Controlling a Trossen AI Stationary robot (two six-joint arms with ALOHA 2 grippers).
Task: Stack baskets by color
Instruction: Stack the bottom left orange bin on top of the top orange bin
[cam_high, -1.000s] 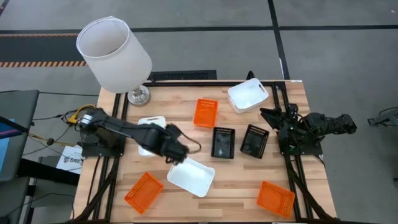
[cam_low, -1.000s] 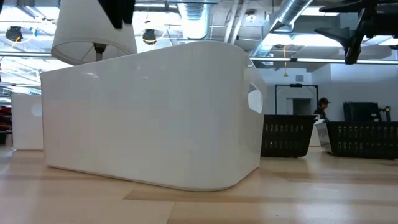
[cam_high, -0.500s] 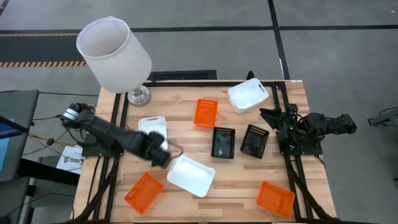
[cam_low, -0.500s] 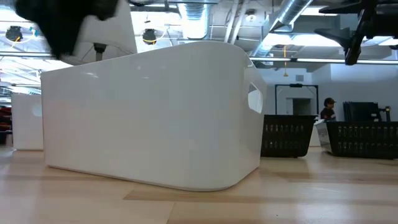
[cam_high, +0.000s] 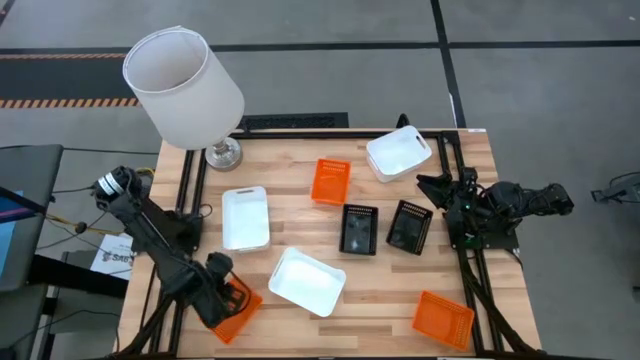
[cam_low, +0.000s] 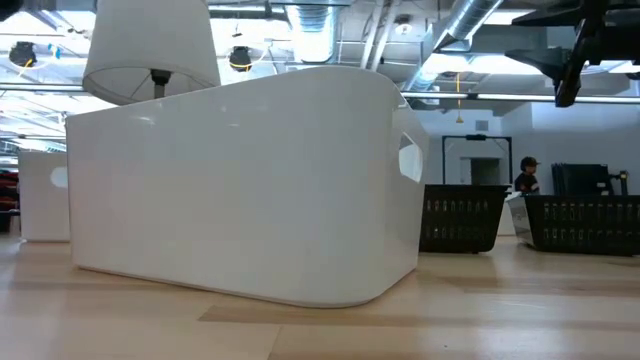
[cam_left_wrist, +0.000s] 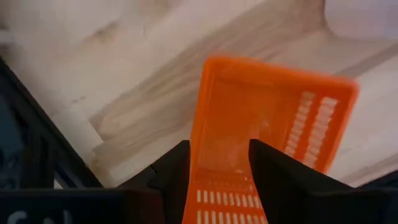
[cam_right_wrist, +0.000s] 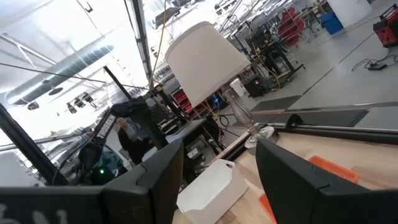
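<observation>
My left gripper (cam_high: 218, 298) hangs open, pointing down, over the orange basket (cam_high: 236, 308) at the table's near left corner. In the left wrist view this orange basket (cam_left_wrist: 261, 118) lies below the gap between my two fingers (cam_left_wrist: 175, 171). Two white baskets (cam_high: 246, 217) (cam_high: 307, 281) lie left of the middle and a third (cam_high: 398, 153) at the far right. Other orange baskets (cam_high: 330, 181) (cam_high: 443, 319) and two black ones (cam_high: 359, 229) (cam_high: 409, 226) rest flat on the wood. My right gripper (cam_high: 432, 186) waits open at the right edge.
A big white lampshade (cam_high: 185, 85) on a metal foot (cam_high: 222, 153) stands at the far left corner. Black frame rails (cam_high: 160, 300) run along the table's left and right sides. In the low view a white basket (cam_low: 240, 190) fills most of the picture.
My left gripper has swung from the far left corner of the near white basket toward the table's near left corner, sinking and rolling about its own line, and now hangs over the orange basket there. No basket has moved.
</observation>
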